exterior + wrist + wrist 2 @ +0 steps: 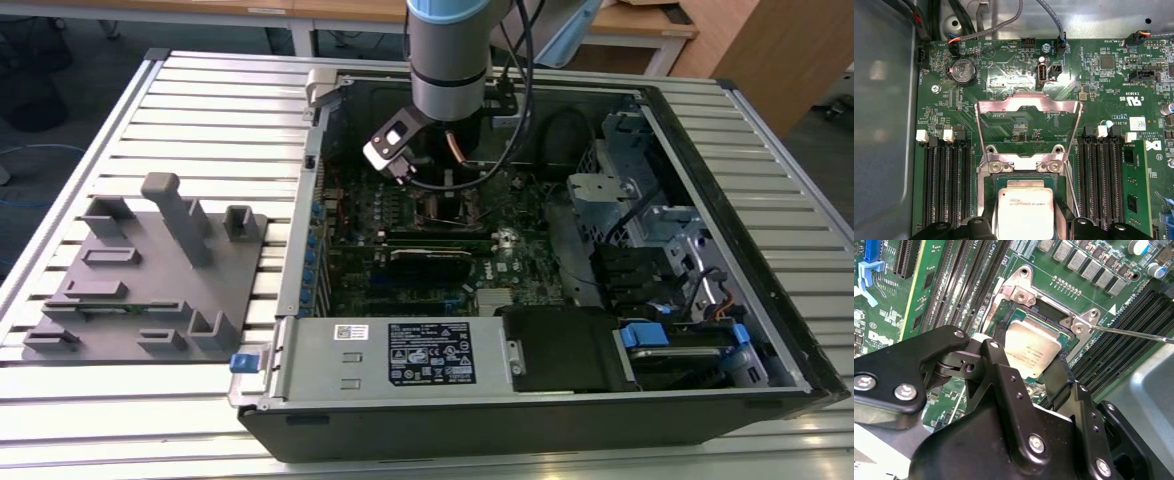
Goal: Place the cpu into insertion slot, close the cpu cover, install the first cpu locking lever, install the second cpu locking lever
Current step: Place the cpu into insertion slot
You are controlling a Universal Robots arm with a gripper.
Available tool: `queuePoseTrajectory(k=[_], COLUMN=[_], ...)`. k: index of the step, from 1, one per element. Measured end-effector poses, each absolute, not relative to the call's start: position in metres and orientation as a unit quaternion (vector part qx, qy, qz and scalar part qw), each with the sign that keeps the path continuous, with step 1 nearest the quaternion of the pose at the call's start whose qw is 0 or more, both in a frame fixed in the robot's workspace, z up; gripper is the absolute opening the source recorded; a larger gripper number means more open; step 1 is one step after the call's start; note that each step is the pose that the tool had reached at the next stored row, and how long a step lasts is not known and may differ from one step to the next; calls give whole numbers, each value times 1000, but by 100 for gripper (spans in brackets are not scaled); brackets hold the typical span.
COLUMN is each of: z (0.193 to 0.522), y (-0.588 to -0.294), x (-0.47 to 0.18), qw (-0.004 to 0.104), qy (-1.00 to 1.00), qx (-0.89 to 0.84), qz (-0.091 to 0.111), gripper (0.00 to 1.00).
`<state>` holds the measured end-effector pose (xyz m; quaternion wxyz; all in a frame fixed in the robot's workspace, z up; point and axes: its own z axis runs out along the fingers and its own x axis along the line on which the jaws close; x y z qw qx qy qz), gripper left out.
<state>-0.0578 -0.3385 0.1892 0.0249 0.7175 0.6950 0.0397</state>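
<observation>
On the exterior view's right of the slatted metal table (200, 100), inside the open black computer case (534, 432), we see the black gripper (1030, 354) clenched on two opposite edges of the small silver-grey square cpu (1034, 342). The chip sits in the dark, silver-rimmed insertion slot (1046, 310), perhaps not fully seated. The thin silver frame-shaped cpu cover (1029, 106) stands flipped open beside the slot.

The cpu (1031, 346) lies between the gripper's (1031, 354) fingers (1060, 382), touching both, right over the slot (1046, 315) beneath the gripper, with the cover (1029, 105) tipped open just beyond the slot and memory slots (946, 185) flanking gripper and slot on both sides, all on the board (1004, 75).
</observation>
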Motion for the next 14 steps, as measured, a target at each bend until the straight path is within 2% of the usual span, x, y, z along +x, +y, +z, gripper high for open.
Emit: queuePoseTrajectory(k=[14], z=[189], y=[-338], x=[-58], qw=[25], qy=[695], qx=[717], qz=[40], gripper=[54])
